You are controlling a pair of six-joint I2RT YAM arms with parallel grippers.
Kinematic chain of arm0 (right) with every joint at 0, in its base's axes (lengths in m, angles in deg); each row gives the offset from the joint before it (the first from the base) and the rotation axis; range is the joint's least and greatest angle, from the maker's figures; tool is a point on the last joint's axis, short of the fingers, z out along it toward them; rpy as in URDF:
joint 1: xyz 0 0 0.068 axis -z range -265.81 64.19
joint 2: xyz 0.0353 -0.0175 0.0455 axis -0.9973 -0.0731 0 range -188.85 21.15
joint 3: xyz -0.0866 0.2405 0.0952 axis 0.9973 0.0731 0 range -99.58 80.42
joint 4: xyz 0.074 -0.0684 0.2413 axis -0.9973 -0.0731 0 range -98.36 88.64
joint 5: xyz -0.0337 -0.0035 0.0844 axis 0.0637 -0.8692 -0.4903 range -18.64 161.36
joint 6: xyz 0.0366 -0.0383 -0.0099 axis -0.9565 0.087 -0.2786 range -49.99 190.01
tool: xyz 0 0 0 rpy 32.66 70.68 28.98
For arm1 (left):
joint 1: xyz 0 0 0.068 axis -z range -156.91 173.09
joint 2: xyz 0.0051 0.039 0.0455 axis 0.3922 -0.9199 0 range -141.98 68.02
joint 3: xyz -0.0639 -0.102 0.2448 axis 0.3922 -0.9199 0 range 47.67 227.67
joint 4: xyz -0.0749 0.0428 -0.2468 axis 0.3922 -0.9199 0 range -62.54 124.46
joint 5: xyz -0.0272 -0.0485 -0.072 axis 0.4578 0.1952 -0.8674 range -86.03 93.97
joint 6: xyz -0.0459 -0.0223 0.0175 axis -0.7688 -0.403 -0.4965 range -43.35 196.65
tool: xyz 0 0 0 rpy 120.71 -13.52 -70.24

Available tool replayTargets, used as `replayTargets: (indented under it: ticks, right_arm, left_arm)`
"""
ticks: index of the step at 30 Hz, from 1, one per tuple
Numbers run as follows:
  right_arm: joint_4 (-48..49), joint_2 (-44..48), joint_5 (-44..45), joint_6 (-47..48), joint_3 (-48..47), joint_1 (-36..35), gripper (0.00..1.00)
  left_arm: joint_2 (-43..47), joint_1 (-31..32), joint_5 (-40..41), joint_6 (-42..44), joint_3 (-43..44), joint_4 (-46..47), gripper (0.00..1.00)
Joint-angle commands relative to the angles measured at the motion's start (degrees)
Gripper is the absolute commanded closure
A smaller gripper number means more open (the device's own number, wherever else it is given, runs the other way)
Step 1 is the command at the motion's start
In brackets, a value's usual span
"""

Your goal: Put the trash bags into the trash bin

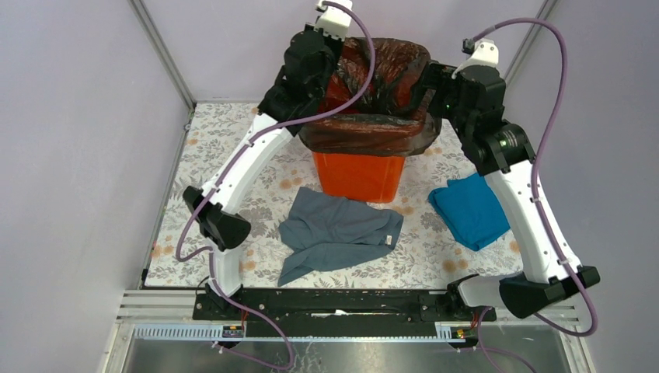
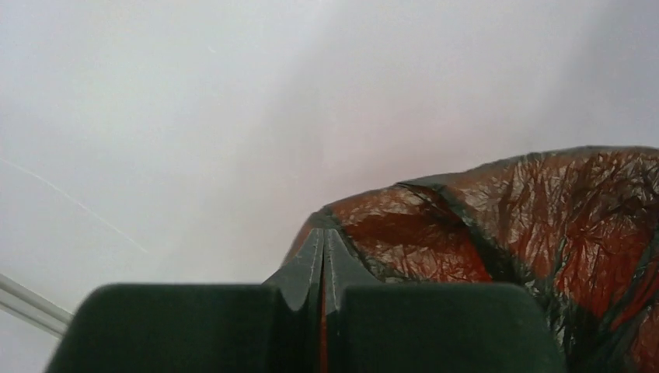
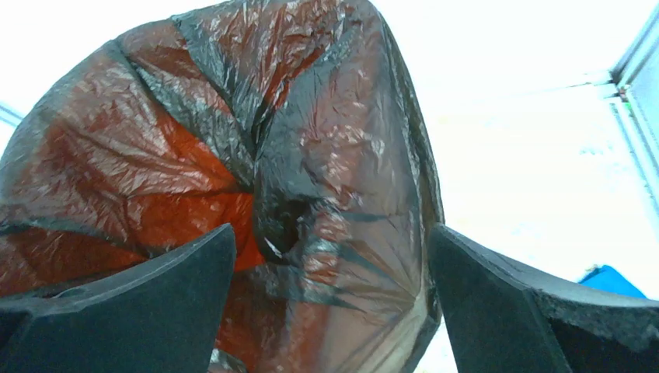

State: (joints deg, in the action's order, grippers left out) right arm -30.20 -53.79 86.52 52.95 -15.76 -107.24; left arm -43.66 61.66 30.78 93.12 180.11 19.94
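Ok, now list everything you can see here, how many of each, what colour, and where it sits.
trash bag: one, glossy black, brownish over the orange, draped over the bin's top, edge hanging down outside.
trash bin: one, bright orange, upright at the far middle of the table.
grey cloth: one, grey, crumpled on the table just in front of the bin.
blue cloth: one, blue, folded, on the table to the right of the grey cloth.
table: one, floral-patterned top, under everything.
left gripper: one, dark, shut on the bag's edge at the bin's left.
right gripper: one, dark, open, facing the bag at the bin's right.
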Motion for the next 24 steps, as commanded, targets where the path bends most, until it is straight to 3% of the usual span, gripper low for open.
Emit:
replayTargets:
  ticks: [1,4,7,10,12,16,19,22,24]
  right_arm:
    - [-6.29,-5.11,2.89,1.28,-7.08,2.33,0.0]
    - [-8.09,-8.15,-4.81,0.3,-10.49,3.41,0.0]
    - [-11.97,-12.51,-5.46,-0.52,-15.21,3.42,0.0]
    - [-16.36,-15.99,0.14,-0.49,-17.64,3.48,0.09]
    - [-16.45,-16.51,-1.03,-0.32,-16.48,4.24,0.14]
    - [-14.15,-16.69,-11.36,-3.47,-13.0,8.83,0.47]
    - [-13.36,-16.8,-14.89,-5.14,-11.36,11.86,0.61]
    - [-9.4,-14.38,-19.29,-9.03,-6.71,16.07,0.9]
    - [-3.99,-12.1,-23.33,-12.8,-1.84,19.51,1.0]
  left_arm:
    - [6.22,0.18,-1.85,-3.42,-3.74,5.96,1.0]
    - [6.68,0.11,-2.13,-6.12,-4.0,3.51,1.0]
    - [6.5,0.02,-1.34,-9.76,-0.8,-1.73,0.96]
    - [8.74,-0.01,-1.73,-13.49,-2.11,-4.67,0.61]
    - [10.72,-0.06,-1.83,-15.56,-4.11,-6.46,0.42]
    - [13.6,-1.74,-3.93,-21.48,-6.72,-11.92,0.17]
    - [15.36,-4.19,-7.55,-27.2,-9.27,-15.06,0.1]
    - [18.29,-6.39,-11.63,-30.63,-13.57,-14.55,0.07]
    - [19.9,-7.41,-14.05,-32.77,-15.35,-14.21,0.06]
